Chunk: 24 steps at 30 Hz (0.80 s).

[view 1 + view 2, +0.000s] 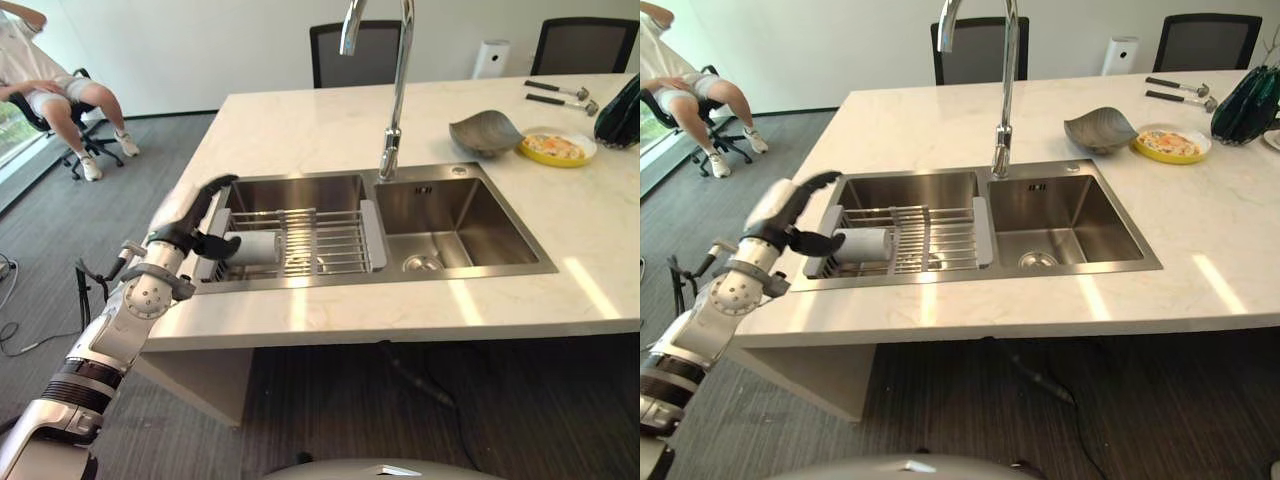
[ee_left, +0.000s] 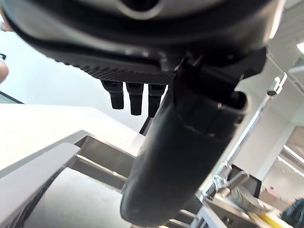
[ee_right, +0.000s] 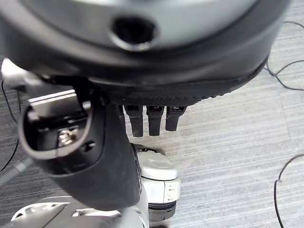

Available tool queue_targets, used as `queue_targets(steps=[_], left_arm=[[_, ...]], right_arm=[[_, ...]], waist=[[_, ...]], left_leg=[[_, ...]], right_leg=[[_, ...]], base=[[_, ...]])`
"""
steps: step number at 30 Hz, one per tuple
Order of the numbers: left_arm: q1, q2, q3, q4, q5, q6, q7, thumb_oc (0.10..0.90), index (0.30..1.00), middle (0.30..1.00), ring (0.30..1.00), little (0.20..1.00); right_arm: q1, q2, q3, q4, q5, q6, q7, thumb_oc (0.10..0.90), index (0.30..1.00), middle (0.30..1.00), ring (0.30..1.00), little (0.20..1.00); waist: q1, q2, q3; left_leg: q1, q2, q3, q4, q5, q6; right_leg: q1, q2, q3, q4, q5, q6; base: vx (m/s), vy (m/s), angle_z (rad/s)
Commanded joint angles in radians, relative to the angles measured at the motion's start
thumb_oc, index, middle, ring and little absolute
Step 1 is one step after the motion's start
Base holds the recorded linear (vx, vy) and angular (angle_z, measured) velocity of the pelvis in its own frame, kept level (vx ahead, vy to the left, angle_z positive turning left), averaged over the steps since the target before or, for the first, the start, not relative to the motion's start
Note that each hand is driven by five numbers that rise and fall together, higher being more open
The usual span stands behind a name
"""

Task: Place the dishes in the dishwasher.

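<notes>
The dishes sit on the desk, far from the left hand, on the other side of the sink. One is a grey bowl. Just beside it is a yellow plate with food on it.

The left hand hangs over the near corner of the sink. Its fingers are spread and gently bent, and its thumb sticks out toward the sink. It holds nothing. Right past the thumb, a white cup lies on its side on a wire rack in the sink. The thumb is very close to the cup, but it is hard to tell if they touch. A tall tap stands behind the sink.

The right hand points down at the grey floor. Its fingers are straight and it holds nothing.

Two ladles lie on the desk past the plate. A person sits on a chair far behind the left hand.
</notes>
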Motion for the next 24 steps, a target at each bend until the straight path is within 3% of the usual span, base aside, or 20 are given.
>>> queue_targets(steps=[1, 5, 7, 17, 24], left_arm=[[-0.160, 0.044, 0.031, -0.043, 0.074, -0.074, 0.008, 0.800, 0.900, 0.900, 0.900, 0.900], [-0.201, 0.065, -0.042, -0.012, 0.166, -0.067, 0.009, 0.800, 0.900, 0.900, 0.900, 0.900], [-0.205, 0.065, -0.046, -0.009, 0.166, -0.067, 0.010, 0.800, 0.900, 0.900, 0.900, 0.900], [-0.312, 0.093, -0.183, 0.194, 0.439, -0.025, 0.122, 0.800, 0.900, 0.900, 0.900, 0.900], [-0.385, 0.056, -0.247, 0.382, 0.496, 0.022, 0.144, 0.800, 0.900, 0.900, 0.900, 0.900]], right_arm=[[-0.050, -0.003, 0.009, 0.000, 0.004, -0.025, 0.011, 0.800, 0.900, 0.900, 0.900, 0.900], [-0.060, 0.056, 0.032, -0.013, 0.027, -0.017, 0.020, 0.800, 0.900, 0.900, 0.900, 0.900], [-0.060, 0.057, 0.030, -0.013, 0.027, -0.017, 0.020, 0.800, 0.900, 0.900, 0.900, 0.900], [-0.042, 0.036, 0.029, -0.012, 0.030, -0.039, -0.030, 0.800, 0.900, 0.900, 0.900, 0.900], [-0.044, 0.029, 0.040, -0.010, 0.036, -0.039, -0.044, 0.800, 0.900, 0.900, 0.900, 0.900]], waist=[[0.004, -0.011, 0.032], [0.000, -0.003, 0.025], [0.002, -0.004, 0.025], [-0.027, -0.007, 0.026], [-0.044, -0.010, 0.024]], left_leg=[[0.029, -0.023, 0.026, 0.012, -0.082, -0.019], [0.030, -0.026, 0.028, 0.012, -0.089, -0.015], [0.030, -0.026, 0.028, 0.012, -0.089, -0.015], [0.031, -0.021, 0.052, 0.012, -0.097, -0.014], [0.033, -0.015, 0.069, 0.012, -0.102, -0.015]], right_leg=[[-0.004, -0.060, -0.017, 0.036, -0.053, 0.081], [-0.003, -0.062, -0.019, 0.033, -0.053, 0.083], [-0.003, -0.062, -0.019, 0.033, -0.053, 0.083], [-0.013, -0.055, 0.001, 0.016, -0.050, 0.090], [-0.021, -0.052, 0.011, 0.016, -0.051, 0.092]], base=[[0.03, 0.019, 0.00], [0.01, 0.005, 0.01], [0.00, 0.000, 0.00], [0.00, -0.001, -0.03], [-0.01, -0.003, -0.09]])
